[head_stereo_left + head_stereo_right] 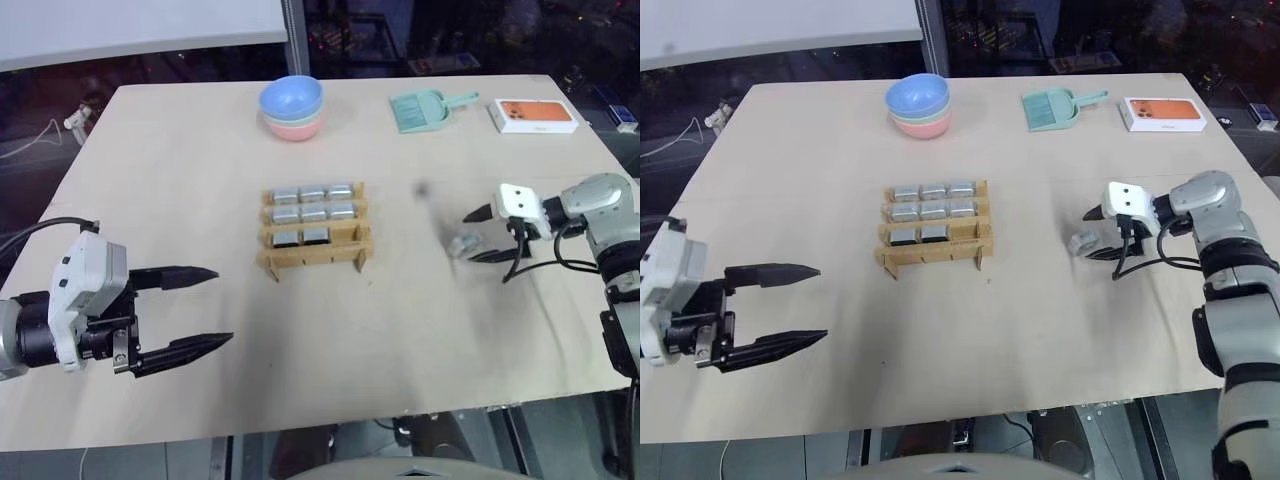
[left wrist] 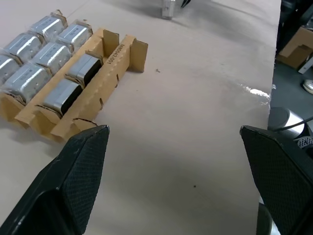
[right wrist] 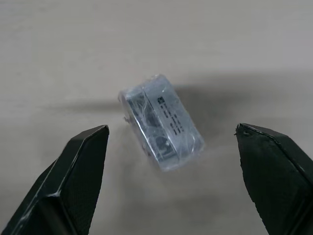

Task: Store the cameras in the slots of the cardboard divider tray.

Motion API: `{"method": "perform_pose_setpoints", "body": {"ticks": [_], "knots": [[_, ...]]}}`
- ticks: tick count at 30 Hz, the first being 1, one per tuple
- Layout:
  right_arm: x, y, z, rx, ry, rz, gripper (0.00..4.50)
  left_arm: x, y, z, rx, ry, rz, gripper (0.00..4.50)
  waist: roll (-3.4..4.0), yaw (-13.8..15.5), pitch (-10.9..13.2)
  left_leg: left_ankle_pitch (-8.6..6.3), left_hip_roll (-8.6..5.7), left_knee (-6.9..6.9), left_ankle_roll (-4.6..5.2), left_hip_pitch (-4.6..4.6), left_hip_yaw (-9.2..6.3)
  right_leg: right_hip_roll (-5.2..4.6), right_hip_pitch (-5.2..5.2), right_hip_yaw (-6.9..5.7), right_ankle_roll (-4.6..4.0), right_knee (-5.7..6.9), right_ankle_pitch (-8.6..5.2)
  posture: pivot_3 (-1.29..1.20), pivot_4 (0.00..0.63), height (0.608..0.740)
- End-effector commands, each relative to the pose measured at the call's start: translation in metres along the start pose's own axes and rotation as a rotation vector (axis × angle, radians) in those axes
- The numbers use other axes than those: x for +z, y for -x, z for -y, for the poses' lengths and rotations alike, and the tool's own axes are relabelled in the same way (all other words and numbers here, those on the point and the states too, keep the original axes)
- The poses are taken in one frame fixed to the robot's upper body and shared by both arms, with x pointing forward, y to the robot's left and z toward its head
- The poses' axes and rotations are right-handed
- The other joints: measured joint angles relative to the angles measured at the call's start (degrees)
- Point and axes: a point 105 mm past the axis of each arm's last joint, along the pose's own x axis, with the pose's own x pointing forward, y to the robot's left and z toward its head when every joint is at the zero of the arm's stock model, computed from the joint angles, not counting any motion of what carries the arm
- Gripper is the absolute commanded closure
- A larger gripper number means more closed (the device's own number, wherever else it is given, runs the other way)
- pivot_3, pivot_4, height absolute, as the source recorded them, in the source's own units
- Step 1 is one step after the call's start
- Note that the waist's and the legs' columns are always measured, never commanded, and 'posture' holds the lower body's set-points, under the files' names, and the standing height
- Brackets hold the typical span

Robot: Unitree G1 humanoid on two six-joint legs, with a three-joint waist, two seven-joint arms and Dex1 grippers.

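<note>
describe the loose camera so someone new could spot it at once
On the table, look to the right of the cardboard tray. The loose camera lies alone just ahead of the open right gripper, wrapped in clear film, unlike the cameras slotted in the tray.

small print on cardboard divider tray point(image 2: 113, 53), illegible

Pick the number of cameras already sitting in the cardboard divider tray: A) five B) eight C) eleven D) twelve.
B: the cardboard divider tray has three cameras in each of its two far rows and two cameras in the third; one slot in that row is empty.
</note>
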Motion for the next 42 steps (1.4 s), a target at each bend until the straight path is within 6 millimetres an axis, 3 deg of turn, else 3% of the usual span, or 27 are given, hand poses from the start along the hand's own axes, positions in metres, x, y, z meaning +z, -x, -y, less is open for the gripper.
{"method": "perform_pose_setpoints", "body": {"ticks": [1,2,3,8,12,17,22,28,33,42], "knots": [[0.007,0.007,0.001,0.039,0.036,-0.002,1.14,0.007,0.003,0.003,0.026,-0.039,0.018,0.00,0.00,0.0,0.0,0.00,0.00,0.00,0.00,0.00,0.00,0.00,0.00,-0.01,0.00,0.00,0.00,0.00,0.150,0.740],[0.009,0.006,0.002,0.042,0.034,0.010,1.33,0.008,0.003,0.003,0.036,-0.034,0.021,0.00,0.01,0.0,0.0,0.00,0.00,0.00,-0.01,0.00,-0.01,0.00,0.00,-0.01,0.00,0.00,0.00,0.00,0.150,0.740],[0.011,0.005,0.002,0.045,0.035,0.015,1.91,0.007,0.004,0.002,0.045,-0.030,0.017,0.00,0.01,0.0,0.0,0.01,0.00,0.00,-0.02,0.00,0.00,0.00,-0.01,-0.01,-0.01,0.01,0.00,0.00,0.150,0.740],[0.018,0.005,0.005,0.043,0.036,0.044,3.85,0.004,0.004,0.001,0.061,-0.008,0.011,0.00,0.02,-0.6,0.0,0.01,0.00,0.00,-0.02,0.02,0.01,0.01,-0.01,0.02,-0.01,0.04,0.01,0.00,0.150,0.740],[0.042,0.007,0.015,0.014,0.032,0.153,3.84,0.000,0.008,-0.004,0.088,0.003,0.004,0.00,0.04,-1.1,0.0,0.01,0.00,0.00,-0.02,0.02,0.00,0.00,-0.01,0.02,-0.01,0.06,0.01,0.00,0.150,0.740],[0.096,0.001,0.023,0.055,0.051,0.313,3.84,-0.006,0.011,-0.010,0.110,0.022,0.008,0.00,0.12,-1.5,0.1,-0.06,0.05,0.00,0.09,0.07,0.03,0.01,-0.05,0.06,-0.01,0.17,0.01,0.00,0.150,0.740],[0.153,-0.033,0.024,0.128,0.078,0.348,3.84,-0.010,0.016,-0.017,0.122,0.030,-0.004,0.00,0.12,-1.3,0.1,-0.07,0.11,-0.01,0.10,0.13,-0.03,0.02,-0.06,0.00,-0.03,0.30,0.00,0.00,0.150,0.740],[0.198,-0.071,0.018,0.160,0.120,0.325,3.84,-0.010,0.017,-0.021,0.120,0.023,-0.004,0.00,0.16,-1.2,0.1,-0.02,0.12,-0.01,-0.01,0.02,-0.08,-0.07,-0.14,-0.10,-0.02,0.34,0.00,0.00,0.150,0.740],[0.196,-0.088,0.023,0.141,0.112,0.255,3.84,-0.007,0.016,-0.021,0.124,0.015,0.015,0.00,0.15,-1.1,0.1,0.06,0.05,-0.01,-0.16,-0.03,-0.12,-0.17,-0.14,-0.17,-0.02,0.30,0.00,0.00,0.150,0.740],[0.154,-0.096,0.026,0.128,0.115,0.077,3.84,-0.007,0.019,-0.023,0.141,0.011,0.021,0.00,0.15,-1.2,0.1,0.11,-0.09,-0.19,-0.24,-0.01,-0.11,-0.19,-0.17,-0.19,-0.02,0.25,0.00,0.00,0.150,0.740]]}}
